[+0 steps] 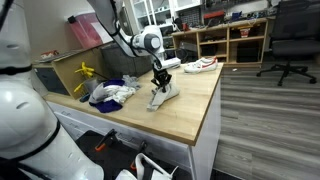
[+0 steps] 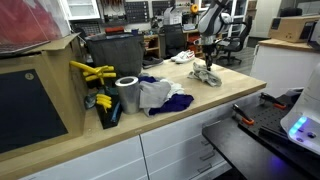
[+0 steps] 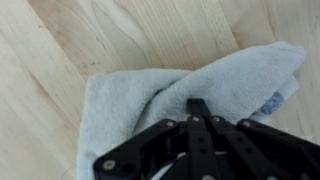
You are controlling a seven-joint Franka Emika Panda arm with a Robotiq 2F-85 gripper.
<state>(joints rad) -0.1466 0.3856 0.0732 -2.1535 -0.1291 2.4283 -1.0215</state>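
Bench, left to right.

Far left: dark bin (image 1: 58, 76) with yellow-handled tools standing in front of it.

Left of centre: heap of cloths (image 1: 110, 93), white and blue, loosely bunched on the wooden countertop (image 1: 192, 118). It lies apart from the gripper and nothing touches it.

Centre: gripper (image 1: 162, 78) points straight down over a single grey cloth (image 1: 165, 96), which lies alone near the right half of the top. In an exterior view the cloth (image 2: 209, 77) rises in a small tent under the gripper (image 2: 207, 66), with its edges resting on the wood.

Wrist view: the fingers (image 3: 198, 118) are drawn fully together, and the gripper (image 3: 197, 103) pinches a raised fold of the cloth (image 3: 120, 110). Creases run out from the pinch. Judgement: it grips a fold because flat fabric offers no edge to seize.

Far right: white shoe (image 1: 202, 65) on its sole at the back edge, well apart from the cloth.
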